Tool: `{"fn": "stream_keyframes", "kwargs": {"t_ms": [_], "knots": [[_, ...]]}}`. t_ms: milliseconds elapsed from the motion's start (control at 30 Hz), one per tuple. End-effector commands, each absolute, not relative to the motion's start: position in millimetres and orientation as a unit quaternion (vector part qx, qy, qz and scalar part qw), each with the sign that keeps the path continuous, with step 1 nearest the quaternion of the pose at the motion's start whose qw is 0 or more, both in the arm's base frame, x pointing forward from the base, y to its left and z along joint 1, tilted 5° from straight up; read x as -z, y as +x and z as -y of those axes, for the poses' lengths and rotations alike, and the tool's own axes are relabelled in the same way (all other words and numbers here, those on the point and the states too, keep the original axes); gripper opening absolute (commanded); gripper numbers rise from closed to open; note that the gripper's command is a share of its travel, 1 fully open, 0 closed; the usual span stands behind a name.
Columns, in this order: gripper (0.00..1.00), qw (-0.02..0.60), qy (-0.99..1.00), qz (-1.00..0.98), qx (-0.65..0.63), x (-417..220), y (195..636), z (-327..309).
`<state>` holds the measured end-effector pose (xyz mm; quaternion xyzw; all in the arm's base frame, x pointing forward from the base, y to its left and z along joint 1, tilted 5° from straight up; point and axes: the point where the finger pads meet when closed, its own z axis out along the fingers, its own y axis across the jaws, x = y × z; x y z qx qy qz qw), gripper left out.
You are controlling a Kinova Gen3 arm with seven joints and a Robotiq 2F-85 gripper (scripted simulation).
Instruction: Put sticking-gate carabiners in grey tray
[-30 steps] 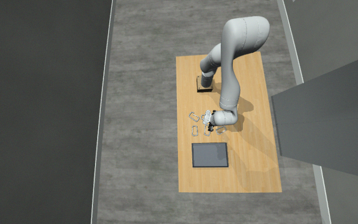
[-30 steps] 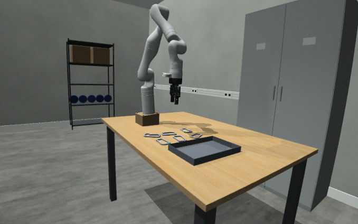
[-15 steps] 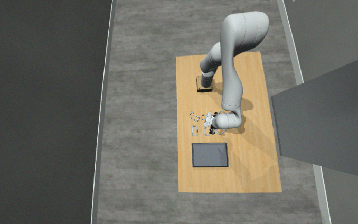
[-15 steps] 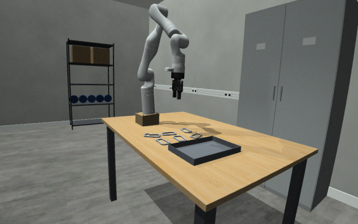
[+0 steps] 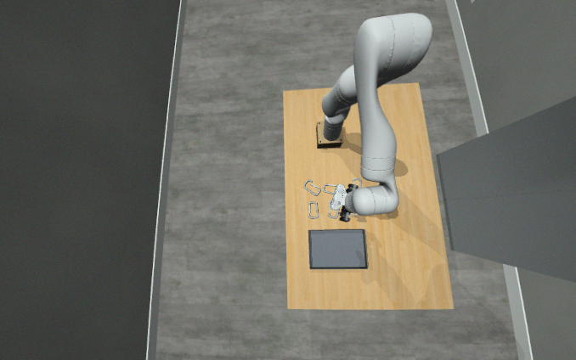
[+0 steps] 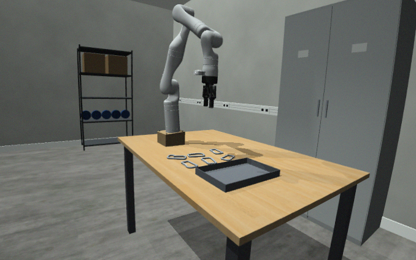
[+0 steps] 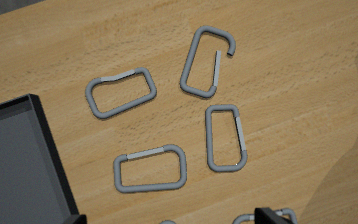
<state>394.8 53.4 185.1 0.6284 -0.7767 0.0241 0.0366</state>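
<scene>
High over the light wood desk [image 6: 276, 196], black two-finger pincer [image 6: 208, 102] hangs fully open, holding nothing. Wrist cam: 4 grey metal carabiners lie flat on desk. The one at 12 o'clock [image 7: 196, 65] has gate swung inward, open; other three [image 7: 120, 92] [image 7: 226, 138] [image 7: 150, 168] closed. Shallow dark grey rectangular tray [image 7: 47, 145] at 8 o'clock, no carabiner seen inside.

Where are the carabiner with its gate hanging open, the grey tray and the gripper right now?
carabiner with the open gate [image 7: 189, 65], wrist view, on its long solid side.
grey tray [image 6: 245, 181], exterior view, on its near outer wall.
gripper [image 6: 208, 104], exterior view, between the open fingertips, high above the table.
</scene>
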Motion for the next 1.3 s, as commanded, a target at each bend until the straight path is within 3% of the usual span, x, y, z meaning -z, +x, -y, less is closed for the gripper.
{"fn": "stream_keyframes", "kwargs": {"t_ms": [0,433,467,1000,1033,1267], "knots": [[1.0,0.035,0.628,0.777,-0.025,-227.2,418.3,-61.1],[1.0,0.035,0.628,0.777,-0.025,-227.2,418.3,-61.1],[1.0,0.029,0.514,0.857,-0.029,-227.4,417.5,-61.1],[1.0,0.028,0.484,0.874,-0.03,-227.4,417.5,-61.1],[1.0,0.022,0.357,0.933,-0.033,-227.4,417.9,-58.7],[1.0,0.02,0.323,0.946,-0.034,-227.4,417.9,-58.7]]}}
